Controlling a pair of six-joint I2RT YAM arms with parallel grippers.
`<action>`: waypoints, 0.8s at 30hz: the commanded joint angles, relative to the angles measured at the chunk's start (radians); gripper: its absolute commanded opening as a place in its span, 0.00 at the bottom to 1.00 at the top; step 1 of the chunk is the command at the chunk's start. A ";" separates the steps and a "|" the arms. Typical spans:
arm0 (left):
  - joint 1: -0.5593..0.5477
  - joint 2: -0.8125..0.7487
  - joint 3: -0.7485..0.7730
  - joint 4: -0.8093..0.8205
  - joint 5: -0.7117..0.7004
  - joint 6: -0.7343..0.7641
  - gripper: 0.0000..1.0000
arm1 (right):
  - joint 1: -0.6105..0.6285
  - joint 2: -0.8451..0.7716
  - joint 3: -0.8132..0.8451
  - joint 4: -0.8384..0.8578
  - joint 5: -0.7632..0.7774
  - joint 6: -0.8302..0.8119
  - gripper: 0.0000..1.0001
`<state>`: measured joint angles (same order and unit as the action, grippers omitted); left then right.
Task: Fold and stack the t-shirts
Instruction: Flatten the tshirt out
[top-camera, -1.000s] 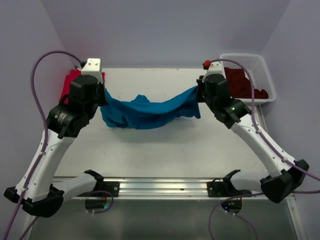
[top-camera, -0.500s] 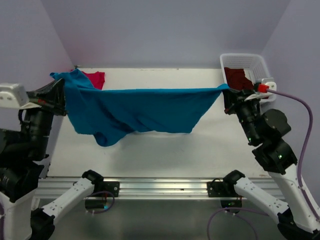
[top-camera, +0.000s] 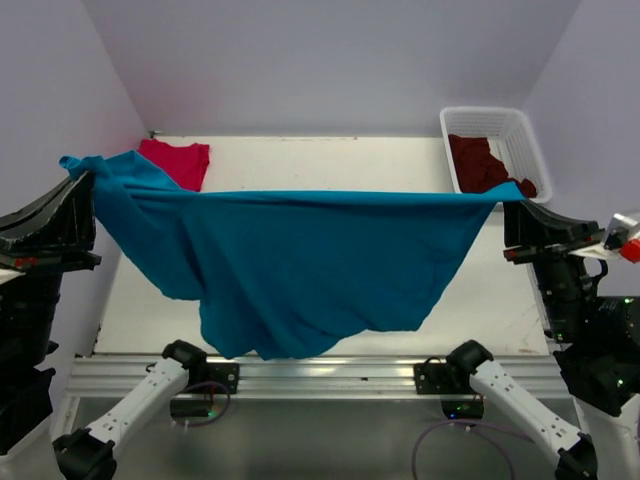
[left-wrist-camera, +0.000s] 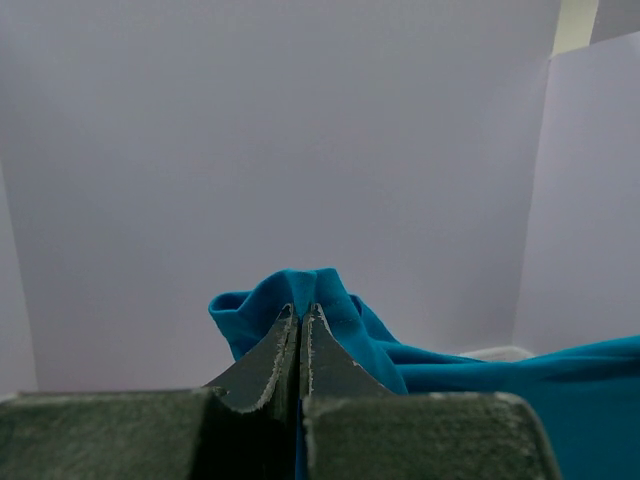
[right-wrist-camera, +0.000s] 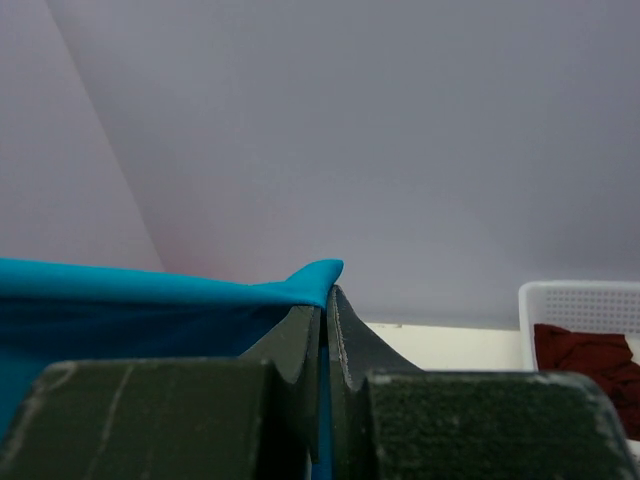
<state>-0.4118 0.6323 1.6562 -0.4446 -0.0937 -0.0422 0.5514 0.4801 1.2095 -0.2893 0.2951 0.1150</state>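
Nearest the camera is the aluminium rail (top-camera: 320, 372) where both arms are bolted at the table's front edge, and the bottom hem of the teal t-shirt (top-camera: 300, 270) droops down just to the rail's back edge in the overhead view. I can't tell if that hem touches the table (top-camera: 330, 165) or hangs just clear of it. The shirt is stretched out wide in the air between the two arms, with its top edge pulled pretty much straight from one side to the other and the rest hanging like a curtain, deeper in the middle and on the left. The left gripper (left-wrist-camera: 300, 315) is clamped fully closed on the shirt's left corner, and its wrist cam shows a little puff of teal cloth bunched up just past the fingertips. The right gripper (right-wrist-camera: 325, 300) is the same deal: fingers pinched tight together with the other corner poking out as a small point, and the top edge running off taut to the side. Behind the hanging shirt, the red t-shirt (top-camera: 175, 160) lies flat on the far left corner of the table. Over at the far right corner sits the white lattice basket (top-camera: 480, 112) with the maroon t-shirts (top-camera: 480, 165) piled inside it, up against the pale lilac walls (top-camera: 320, 60).
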 joint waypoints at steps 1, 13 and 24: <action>0.031 -0.029 0.043 0.044 0.035 -0.002 0.00 | -0.001 -0.011 0.041 -0.013 0.018 -0.018 0.00; 0.047 0.027 -0.001 0.050 -0.075 -0.028 0.00 | -0.004 0.113 0.071 -0.054 0.131 -0.026 0.00; 0.053 0.453 -0.292 0.415 -0.299 0.120 0.00 | -0.007 0.780 0.261 0.021 0.472 -0.037 0.00</action>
<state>-0.3725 0.9424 1.4231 -0.2375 -0.2939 -0.0010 0.5503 1.0885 1.3903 -0.3092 0.6014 0.0982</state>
